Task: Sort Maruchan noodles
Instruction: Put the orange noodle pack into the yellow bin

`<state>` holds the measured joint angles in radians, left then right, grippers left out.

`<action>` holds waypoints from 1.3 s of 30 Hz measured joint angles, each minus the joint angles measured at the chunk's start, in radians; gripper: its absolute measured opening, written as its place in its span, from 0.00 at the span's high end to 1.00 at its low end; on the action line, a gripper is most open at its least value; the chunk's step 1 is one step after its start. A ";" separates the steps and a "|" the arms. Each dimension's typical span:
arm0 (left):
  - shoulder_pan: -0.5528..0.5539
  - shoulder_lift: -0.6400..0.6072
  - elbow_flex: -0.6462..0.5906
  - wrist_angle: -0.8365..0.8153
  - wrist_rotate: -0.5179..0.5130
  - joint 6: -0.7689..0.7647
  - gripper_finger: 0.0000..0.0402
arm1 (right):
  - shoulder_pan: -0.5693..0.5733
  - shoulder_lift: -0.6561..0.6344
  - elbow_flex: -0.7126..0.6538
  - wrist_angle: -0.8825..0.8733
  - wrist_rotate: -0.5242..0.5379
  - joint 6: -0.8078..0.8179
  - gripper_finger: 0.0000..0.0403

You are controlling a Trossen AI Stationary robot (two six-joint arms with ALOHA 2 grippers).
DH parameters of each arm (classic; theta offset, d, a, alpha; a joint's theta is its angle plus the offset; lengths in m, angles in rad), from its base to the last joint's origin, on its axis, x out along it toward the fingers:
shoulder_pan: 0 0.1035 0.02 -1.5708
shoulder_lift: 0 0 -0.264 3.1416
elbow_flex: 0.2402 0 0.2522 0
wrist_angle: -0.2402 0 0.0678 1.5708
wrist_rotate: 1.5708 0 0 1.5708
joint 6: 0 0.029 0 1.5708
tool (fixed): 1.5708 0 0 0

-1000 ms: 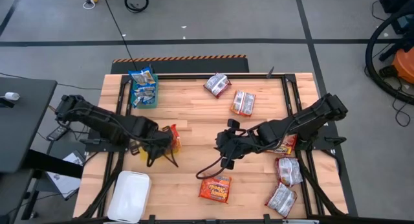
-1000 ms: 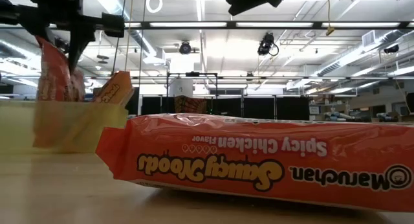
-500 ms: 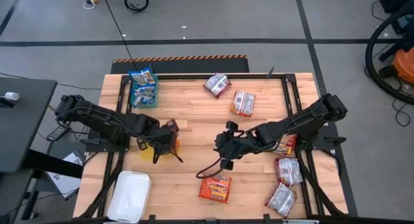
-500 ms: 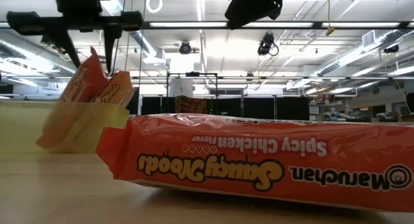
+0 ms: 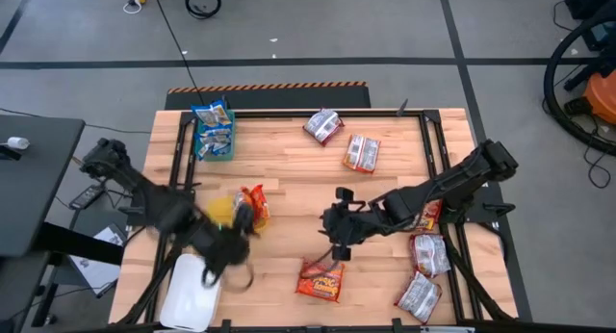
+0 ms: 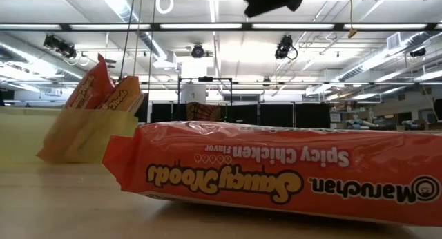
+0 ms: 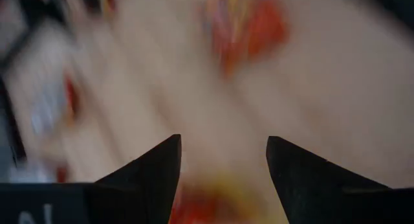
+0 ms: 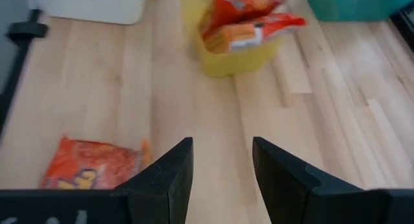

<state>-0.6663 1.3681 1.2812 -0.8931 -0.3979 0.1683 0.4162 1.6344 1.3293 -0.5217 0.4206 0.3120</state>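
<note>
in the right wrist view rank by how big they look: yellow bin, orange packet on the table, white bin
1. yellow bin
2. orange packet on the table, close behind and nearer the camera, so unsure
3. white bin, mostly cut off by the frame

Both arms were dark, almost black, built of slender jointed links with bulkier housings at the joints. The left arm ended in a blurred dark claw. The right arm carried a blocky wrist section, and a black cable looped beneath its claw. In the wrist views each claw showed two dark, wedge-shaped fingers with flat inner faces, tapering upward from a black base with faint pale lettering.
</note>
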 joint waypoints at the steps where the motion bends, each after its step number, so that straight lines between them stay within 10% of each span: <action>1: -0.035 0.016 -0.008 0.086 -0.040 0.038 0.42 | 0.013 0.000 0.000 0.001 0.000 0.002 0.59; 21: -0.006 0.634 -0.029 0.576 -0.237 0.793 0.42 | 0.335 -0.001 -0.252 -0.028 -0.004 0.574 0.59; 39: -0.028 0.661 -0.029 0.769 -0.172 0.859 0.42 | 0.352 -0.001 -0.296 -0.019 0.029 0.638 0.59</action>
<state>-0.6948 2.0295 1.2526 -0.1238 -0.5696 1.0275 0.7677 1.6337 1.0328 -0.5404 0.4493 0.9504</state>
